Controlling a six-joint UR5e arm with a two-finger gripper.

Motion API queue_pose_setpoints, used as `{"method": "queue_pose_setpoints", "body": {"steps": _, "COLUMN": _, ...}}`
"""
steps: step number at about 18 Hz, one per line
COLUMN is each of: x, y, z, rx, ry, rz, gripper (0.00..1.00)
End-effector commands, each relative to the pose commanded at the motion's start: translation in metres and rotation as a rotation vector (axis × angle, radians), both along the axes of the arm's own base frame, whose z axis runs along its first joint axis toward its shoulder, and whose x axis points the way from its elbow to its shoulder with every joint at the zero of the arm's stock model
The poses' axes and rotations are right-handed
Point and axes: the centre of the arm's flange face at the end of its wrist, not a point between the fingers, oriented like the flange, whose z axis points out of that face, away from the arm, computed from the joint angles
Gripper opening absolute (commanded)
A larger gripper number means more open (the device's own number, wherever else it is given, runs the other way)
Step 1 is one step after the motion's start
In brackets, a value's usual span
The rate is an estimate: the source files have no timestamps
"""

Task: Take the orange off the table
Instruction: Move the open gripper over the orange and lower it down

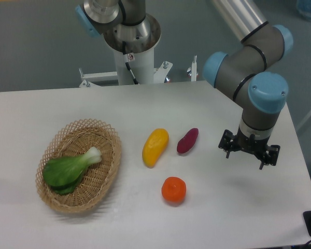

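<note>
One white table (52, 111) with rounded corners, two robot arms (251, 67) (grey links, pale blue joint caps), one oval wicker basket (106, 174), one head of bok choy (70, 168), one yellow mango-like fruit (155, 147), one purple sweet potato (187, 140), one orange (173, 190), one gripper (249, 155). Basket set on the left part of the tabletop, bok choy lying inside it with the white stem end pointing up and to the right. Yellow fruit and sweet potato near the table's middle, side by side but apart, both tilted the same way (upper ends leaning right). Orange below these two, nearer the front edge, alone on bare tabletop, touching neither fruit nor basket. Gripper hanging over the right side of the table, pointing down, to the right of the sweet potato and up and to the right of the orange, well apart from it; black fingers spread wide with nothing between them. Nothing lying between gripper and orange. Orange itself small, round, slightly flattened, bright orange, with a faint dimple on top and a soft shadow beneath. Second robot base (129, 31) behind the table's far edge.
</note>
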Motion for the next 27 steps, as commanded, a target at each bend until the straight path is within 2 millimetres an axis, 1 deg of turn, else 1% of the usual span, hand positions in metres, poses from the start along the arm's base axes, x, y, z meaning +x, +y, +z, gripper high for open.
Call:
{"method": "queue_pose_setpoints", "body": {"steps": 1, "x": 0.003, "y": 0.000, "z": 0.003, "rx": 0.007, "ry": -0.003, "rz": 0.011, "gripper": 1.00}}
{"method": "queue_pose_setpoints", "body": {"steps": 3, "x": 0.012, "y": 0.011, "z": 0.003, "rx": 0.009, "ry": -0.005, "rz": 0.019, "gripper": 1.00}}
{"method": "queue_pose_setpoints", "body": {"steps": 5, "x": 0.013, "y": 0.012, "z": 0.003, "rx": 0.011, "ry": -0.006, "rz": 0.019, "gripper": 1.00}}
{"method": "queue_pose_setpoints", "body": {"steps": 8, "x": 0.021, "y": 0.021, "z": 0.002, "rx": 0.012, "ry": -0.010, "rz": 0.003, "gripper": 1.00}}
{"method": "queue_pose_setpoints", "body": {"steps": 11, "x": 0.035, "y": 0.029, "z": -0.010, "rx": 0.036, "ry": -0.048, "rz": -0.013, "gripper": 1.00}}
{"method": "queue_pose_setpoints", "body": {"steps": 13, "x": 0.047, "y": 0.041, "z": -0.016, "rx": 0.032, "ry": -0.060, "rz": -0.025, "gripper": 1.00}}
{"method": "queue_pose_setpoints", "body": {"steps": 15, "x": 0.049, "y": 0.043, "z": -0.023, "rx": 0.027, "ry": -0.069, "rz": -0.025, "gripper": 1.00}}
{"method": "queue_pose_setpoints", "body": {"steps": 16, "x": 0.052, "y": 0.046, "z": -0.023, "rx": 0.027, "ry": -0.070, "rz": -0.025, "gripper": 1.00}}
{"method": "queue_pose_setpoints", "body": {"steps": 18, "x": 0.059, "y": 0.057, "z": -0.034, "rx": 0.020, "ry": -0.087, "rz": -0.007, "gripper": 1.00}}
{"method": "queue_pose_setpoints", "body": {"steps": 21, "x": 0.076, "y": 0.074, "z": -0.044, "rx": 0.010, "ry": -0.102, "rz": -0.029, "gripper": 1.00}}
{"method": "queue_pose_setpoints", "body": {"steps": 24, "x": 0.090, "y": 0.092, "z": -0.059, "rx": -0.009, "ry": -0.117, "rz": -0.015, "gripper": 1.00}}
{"method": "queue_pose_setpoints", "body": {"steps": 27, "x": 0.103, "y": 0.102, "z": -0.067, "rx": -0.019, "ry": -0.126, "rz": -0.025, "gripper": 1.00}}
